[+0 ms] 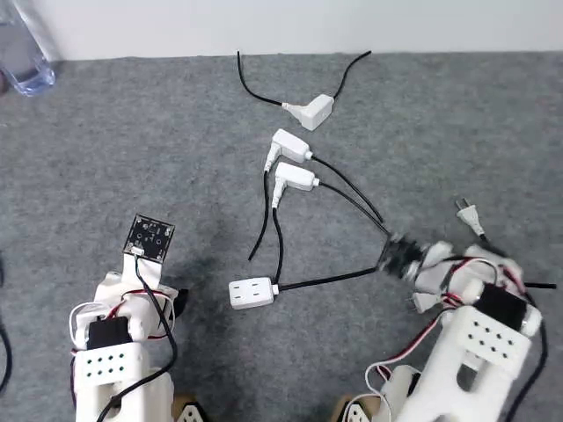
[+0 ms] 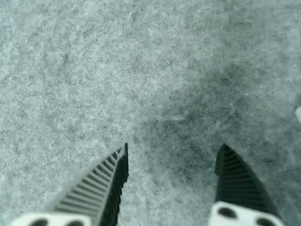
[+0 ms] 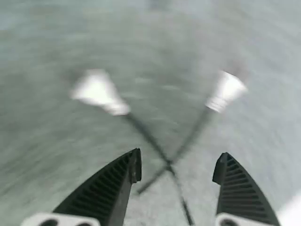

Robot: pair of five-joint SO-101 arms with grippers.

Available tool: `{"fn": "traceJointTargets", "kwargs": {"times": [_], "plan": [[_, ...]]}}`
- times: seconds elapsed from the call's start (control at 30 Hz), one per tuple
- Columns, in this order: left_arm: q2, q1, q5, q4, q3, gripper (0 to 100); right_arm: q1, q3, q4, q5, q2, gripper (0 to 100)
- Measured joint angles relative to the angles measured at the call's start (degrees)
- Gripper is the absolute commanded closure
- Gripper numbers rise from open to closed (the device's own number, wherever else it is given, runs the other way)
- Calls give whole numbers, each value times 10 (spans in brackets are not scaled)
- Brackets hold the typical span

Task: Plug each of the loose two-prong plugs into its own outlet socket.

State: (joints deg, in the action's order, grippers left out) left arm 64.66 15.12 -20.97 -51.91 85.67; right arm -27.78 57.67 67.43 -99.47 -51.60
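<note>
Midway across the grey carpet, two white socket blocks close together, not touching: upper block and lower block, each with a plug already in its end toward the left arm's side. Behind them, black cords laid almost side by side and stretched toward the right arm.

Nearer the robot, between the two arms, a white socket block lying flat, with its own black cord stretched toward the right arm's side. Well apart from it, near the far edge of the carpet, another white socket piece with two thin black leads curling away. Just beside the right arm, a small loose plug, prongs pointing away from the robot.

Right gripper: jaws spread wide, clamped on nothing, low over the spot where two black cords cross. Beyond it, at the cord ends, two pale shapes too smeared to tell apart.

Left gripper: jaws likewise apart, over bare carpet.

On the left arm, a small dark board with pale marks too small to read. At the far left corner, a clear bottle.
</note>
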Motion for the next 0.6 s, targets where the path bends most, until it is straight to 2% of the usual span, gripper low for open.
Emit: {"fn": "traceJointTargets", "kwargs": {"times": [0.1, 0.33, 0.6], "plan": [[0, 0, 0, 0, 0, 716, 14, 0, 64, -60, -2, 764], [0, 0, 0, 0, 0, 716, 33, 0, 97, -88, 28, 765], [0, 0, 0, 0, 0, 716, -3, 0, 159, -231, 35, 792]]}}
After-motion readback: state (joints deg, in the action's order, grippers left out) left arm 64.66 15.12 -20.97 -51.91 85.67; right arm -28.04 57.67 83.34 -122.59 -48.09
